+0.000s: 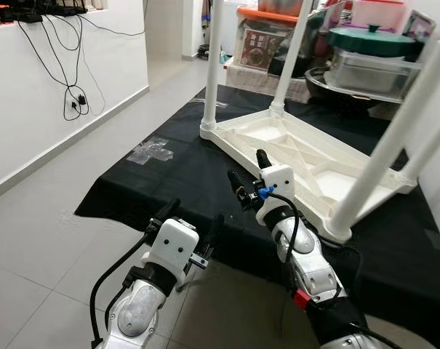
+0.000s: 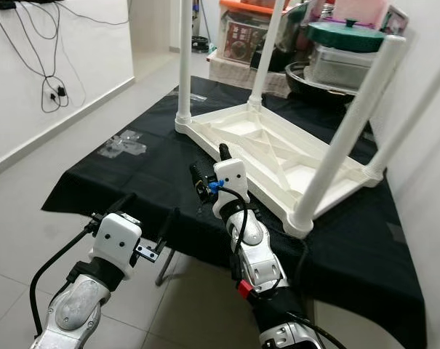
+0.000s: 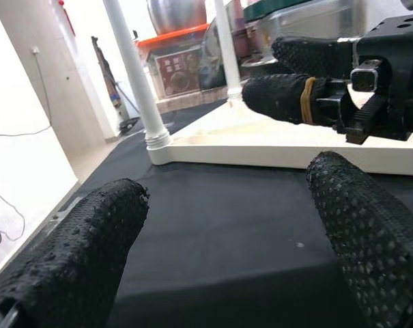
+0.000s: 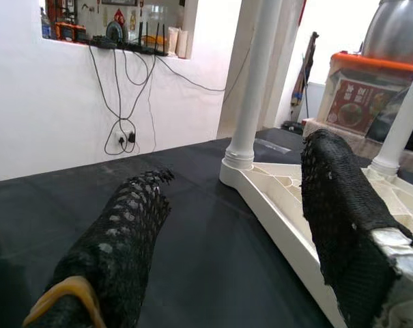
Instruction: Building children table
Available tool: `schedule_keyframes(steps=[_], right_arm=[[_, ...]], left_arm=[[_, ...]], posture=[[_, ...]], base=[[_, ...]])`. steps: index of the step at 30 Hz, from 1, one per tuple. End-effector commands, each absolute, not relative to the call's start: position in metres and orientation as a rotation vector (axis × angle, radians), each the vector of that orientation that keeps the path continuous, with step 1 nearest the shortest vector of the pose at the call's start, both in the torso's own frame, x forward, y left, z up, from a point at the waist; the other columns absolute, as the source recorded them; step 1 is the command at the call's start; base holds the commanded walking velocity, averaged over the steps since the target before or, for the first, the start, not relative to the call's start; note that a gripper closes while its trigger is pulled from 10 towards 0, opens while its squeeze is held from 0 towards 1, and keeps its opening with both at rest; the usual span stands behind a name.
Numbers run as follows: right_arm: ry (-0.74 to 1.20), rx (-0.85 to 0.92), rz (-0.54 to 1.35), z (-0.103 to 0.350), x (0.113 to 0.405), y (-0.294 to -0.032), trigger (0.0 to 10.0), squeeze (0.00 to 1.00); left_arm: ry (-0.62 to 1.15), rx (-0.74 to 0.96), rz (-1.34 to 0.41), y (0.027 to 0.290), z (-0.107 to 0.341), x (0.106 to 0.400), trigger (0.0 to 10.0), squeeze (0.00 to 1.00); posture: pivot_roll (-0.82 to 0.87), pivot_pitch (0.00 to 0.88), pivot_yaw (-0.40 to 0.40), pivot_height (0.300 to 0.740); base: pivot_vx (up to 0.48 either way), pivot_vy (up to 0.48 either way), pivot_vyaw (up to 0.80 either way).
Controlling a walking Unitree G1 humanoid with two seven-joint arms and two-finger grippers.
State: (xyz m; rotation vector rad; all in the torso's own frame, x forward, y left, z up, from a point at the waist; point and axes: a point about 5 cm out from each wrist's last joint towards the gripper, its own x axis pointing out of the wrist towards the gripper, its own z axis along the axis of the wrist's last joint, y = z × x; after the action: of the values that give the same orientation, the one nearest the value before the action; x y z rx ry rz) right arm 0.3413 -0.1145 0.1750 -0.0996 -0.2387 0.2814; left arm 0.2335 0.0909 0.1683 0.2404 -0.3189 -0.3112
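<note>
A white plastic children's table [image 1: 300, 156] lies upside down on a black cloth [image 1: 169, 189], its white legs [image 1: 390, 145] standing straight up. My right gripper [image 1: 246, 166] hovers open over the cloth, just beside the tabletop's near long edge, holding nothing. In the right wrist view its fingers [image 4: 339, 205] point toward the corner leg [image 4: 254, 82]. My left gripper [image 1: 197, 211] is open and empty, raised at the cloth's front edge, behind and left of the right one. Between its fingers [image 3: 76, 260], the left wrist view shows the cloth and the tabletop's edge [image 3: 274, 147].
Boxes, pots and lidded containers [image 1: 369, 54] are stacked behind the table. A white wall with hanging cables [image 1: 74, 102] runs along the left. A patch of clear tape [image 1: 150, 151] lies on the cloth left of the table.
</note>
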Motion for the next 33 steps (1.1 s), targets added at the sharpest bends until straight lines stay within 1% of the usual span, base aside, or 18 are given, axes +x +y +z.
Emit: schedule_keyframes(steps=[1,19,22,23,24,25,27,28,30,32,33], right_arm=[[-0.234,-0.113,0.255,0.178,0.343,-0.12,10.0,0.0],[-0.223,-0.107,0.25,0.182,0.346,-0.12,10.0,0.0],[-0.221,-0.111,0.261,0.185,0.349,-0.12,10.0,0.0],[-0.213,-0.105,0.306,0.189,0.352,-0.117,10.0,0.0],[-0.213,-0.105,0.306,0.189,0.352,-0.117,10.0,0.0],[-0.207,-0.1,0.339,0.192,0.354,-0.115,10.0,0.0],[-0.108,-0.199,0.386,0.194,0.369,-0.115,10.0,0.0],[-0.089,-0.228,0.38,0.199,0.376,-0.117,10.0,0.0],[-0.04,-0.222,0.354,0.209,0.391,-0.123,10.0,0.0],[-0.025,-0.213,0.346,0.212,0.395,-0.125,10.0,0.0],[0.026,-0.23,0.344,0.212,0.4,-0.127,10.0,0.0]], left_arm=[[-0.298,0.249,-0.324,0.09,0.162,0.234,10.0,0.0],[-0.289,0.254,-0.321,0.091,0.159,0.233,10.0,0.0],[-0.291,0.238,-0.313,0.092,0.16,0.233,10.0,0.0],[-0.29,0.233,-0.312,0.093,0.16,0.233,10.0,0.0],[-0.29,0.233,-0.312,0.093,0.16,0.233,10.0,0.0],[-0.29,0.23,-0.312,0.093,0.16,0.233,10.0,0.0],[-0.288,0.232,-0.315,0.093,0.16,0.233,10.0,0.0],[-0.284,0.232,-0.318,0.093,0.16,0.233,10.0,0.0],[-0.273,0.228,-0.33,0.092,0.158,0.232,10.0,0.0],[-0.268,0.223,-0.335,0.092,0.158,0.231,10.0,0.0],[-0.265,0.219,-0.344,0.091,0.157,0.23,10.0,0.0]], posture=[[0.05,0.013,-0.103,0.74],[0.06,0.022,-0.111,0.74],[0.06,0.025,-0.11,0.74],[0.06,0.025,-0.11,0.74],[0.06,0.025,-0.11,0.74],[0.06,0.025,-0.11,0.74],[0.06,0.026,-0.108,0.74],[0.06,0.032,-0.11,0.74],[0.06,0.037,-0.113,0.74],[0.06,0.037,-0.113,0.74],[0.06,0.046,-0.112,0.74]], base=[[0.337,0.0,0.0],[0.339,0.0,0.0],[0.0,0.0,0.0],[0.0,0.0,0.0],[0.0,0.0,0.0],[0.0,0.0,0.0],[0.0,0.0,0.0],[0.0,0.0,0.0],[0.0,0.0,0.0],[0.0,0.0,0.0],[0.0,0.0,0.0]])
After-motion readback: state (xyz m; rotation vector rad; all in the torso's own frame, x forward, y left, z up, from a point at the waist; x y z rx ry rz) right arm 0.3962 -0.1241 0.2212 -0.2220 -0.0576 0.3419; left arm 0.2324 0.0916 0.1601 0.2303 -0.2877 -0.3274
